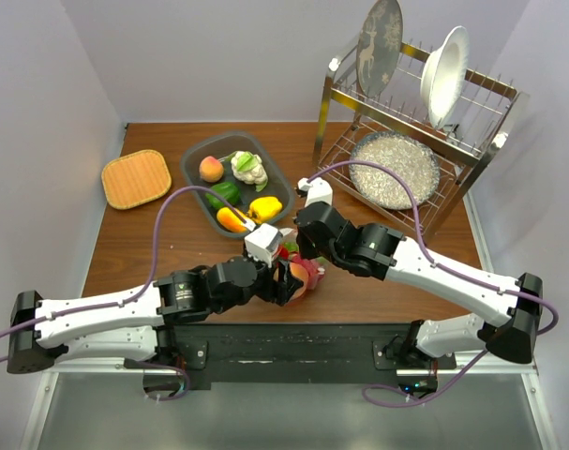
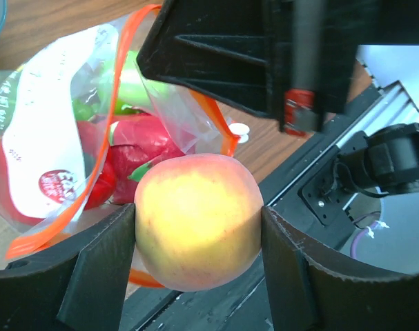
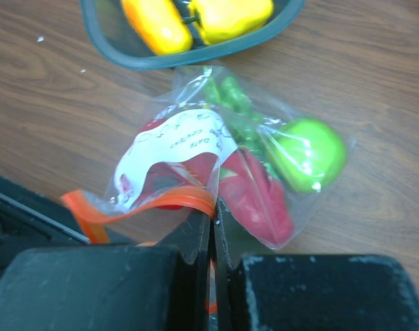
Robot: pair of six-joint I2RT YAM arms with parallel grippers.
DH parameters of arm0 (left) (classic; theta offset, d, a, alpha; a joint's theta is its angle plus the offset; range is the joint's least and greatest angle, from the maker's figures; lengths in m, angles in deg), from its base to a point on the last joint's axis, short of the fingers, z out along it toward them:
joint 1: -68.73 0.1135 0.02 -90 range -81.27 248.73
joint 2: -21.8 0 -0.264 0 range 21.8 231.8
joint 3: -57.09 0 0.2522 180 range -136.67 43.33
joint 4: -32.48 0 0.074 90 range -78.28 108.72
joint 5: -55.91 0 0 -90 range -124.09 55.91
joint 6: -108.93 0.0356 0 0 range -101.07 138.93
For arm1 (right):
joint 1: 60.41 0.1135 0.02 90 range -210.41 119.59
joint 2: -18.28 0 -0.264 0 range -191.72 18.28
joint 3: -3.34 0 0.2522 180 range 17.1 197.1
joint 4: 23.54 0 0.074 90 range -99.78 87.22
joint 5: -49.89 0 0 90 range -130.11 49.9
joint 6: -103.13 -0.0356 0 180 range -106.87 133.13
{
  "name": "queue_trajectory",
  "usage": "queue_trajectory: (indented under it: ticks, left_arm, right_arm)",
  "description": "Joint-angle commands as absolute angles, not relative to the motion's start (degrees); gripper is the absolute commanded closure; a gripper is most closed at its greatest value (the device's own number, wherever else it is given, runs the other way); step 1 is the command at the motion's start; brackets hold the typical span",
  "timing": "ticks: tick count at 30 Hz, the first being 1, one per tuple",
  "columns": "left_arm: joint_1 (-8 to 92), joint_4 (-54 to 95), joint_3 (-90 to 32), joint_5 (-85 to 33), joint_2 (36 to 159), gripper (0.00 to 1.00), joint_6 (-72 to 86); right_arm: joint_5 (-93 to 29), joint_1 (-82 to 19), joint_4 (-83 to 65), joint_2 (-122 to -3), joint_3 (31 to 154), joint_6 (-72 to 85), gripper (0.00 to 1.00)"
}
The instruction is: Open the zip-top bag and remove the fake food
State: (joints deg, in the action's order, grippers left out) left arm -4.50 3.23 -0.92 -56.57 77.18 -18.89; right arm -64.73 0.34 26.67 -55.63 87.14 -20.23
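Note:
The zip-top bag (image 3: 195,158) is held up open-mouthed over the wooden table, its orange-red zip strip (image 3: 147,203) gaping. Inside it show a red bell pepper (image 3: 261,193), a round green apple (image 3: 309,153) and a leafy green piece (image 3: 230,96). My right gripper (image 3: 213,214) is shut on the bag's edge at the zip strip, seen from above at the right gripper (image 1: 307,246). My left gripper (image 2: 195,234) holds a round orange-yellow piece of fake food (image 2: 195,221) between both fingers, just outside the bag's mouth (image 2: 92,138) and over the table's near edge. From above, the left gripper (image 1: 289,281) sits beside the bag (image 1: 310,274).
A grey tray (image 1: 192,178) behind the bag holds several more toy foods, among them a yellow pepper (image 1: 265,208). A woven mat (image 1: 136,178) lies at the far left. A metal dish rack (image 1: 415,122) with plates and a bowl stands at the back right.

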Motion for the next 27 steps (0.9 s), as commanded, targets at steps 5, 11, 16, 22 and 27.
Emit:
queue_trajectory:
  ticks: [5,11,16,22,27]
  left_arm:
    - [-4.7,6.8,-5.7,-52.0,71.4,0.93,-14.8]
    - [-4.7,5.2,-10.3,-55.8,68.3,0.99,-13.7]
    - [0.2,1.1,-16.3,-60.4,71.9,1.0,-12.2]
    - [21.0,4.4,-17.0,-46.3,80.9,1.0,-12.9]
    - [33.6,8.4,-19.0,-42.7,91.2,1.0,-13.8]
  right_arm:
    - [-75.4,-1.1,31.7,-51.8,86.3,-19.0,1.0]
    - [-75.3,-2.5,32.9,-48.4,85.0,-19.5,1.0]
    - [-76.8,-2.6,35.7,-45.0,85.0,-20.4,1.0]
    - [-78.6,-2.7,39.3,-41.4,87.6,-20.5,1.0]
    - [-84.4,-2.6,43.9,-40.9,92.2,-19.5,1.0]
